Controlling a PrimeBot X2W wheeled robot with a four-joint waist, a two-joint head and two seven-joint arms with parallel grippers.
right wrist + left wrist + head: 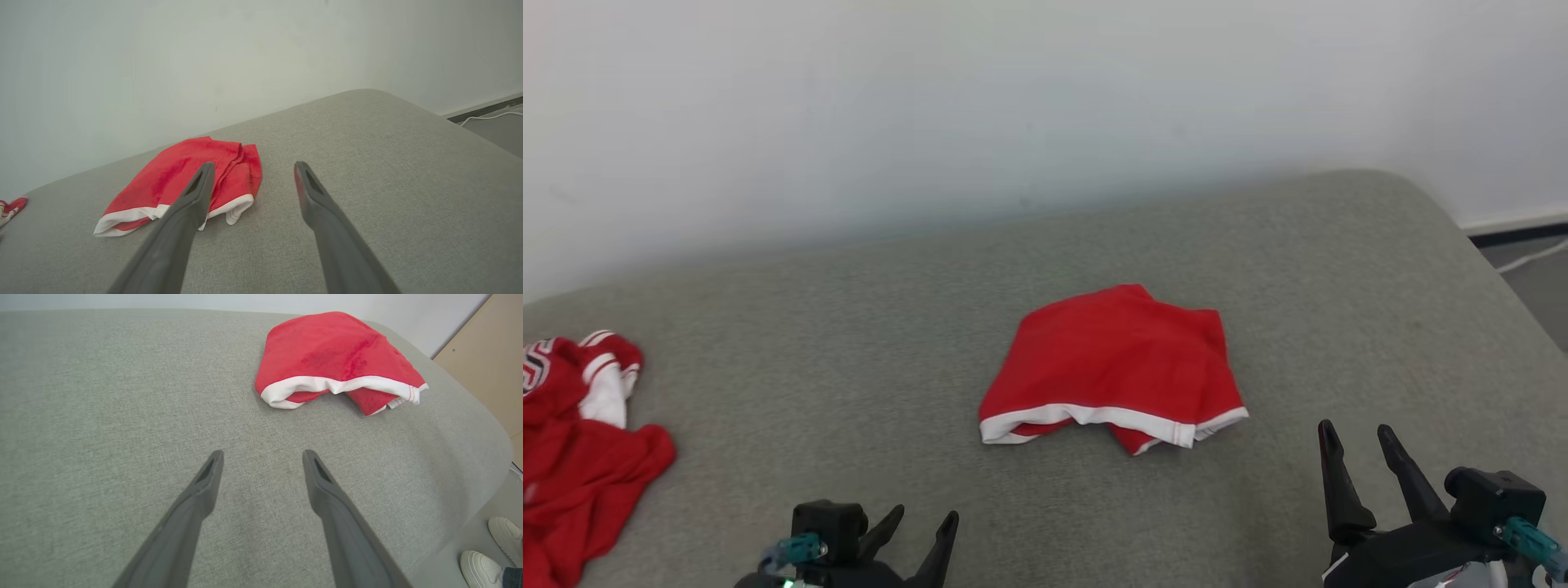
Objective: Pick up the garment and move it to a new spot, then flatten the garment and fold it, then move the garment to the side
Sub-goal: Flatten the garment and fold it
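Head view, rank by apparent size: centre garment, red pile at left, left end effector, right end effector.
1. garment
2. red pile, cropped by the frame; close to the first, so unsure
3. right end effector
4. left end effector, mostly cut off

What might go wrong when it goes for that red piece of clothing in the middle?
The red garment lies in loose layers, so the open left gripper may pinch only the top layer and leave it crooked. Another red pile lies at the robot's left; setting the garment aside there might tangle them.
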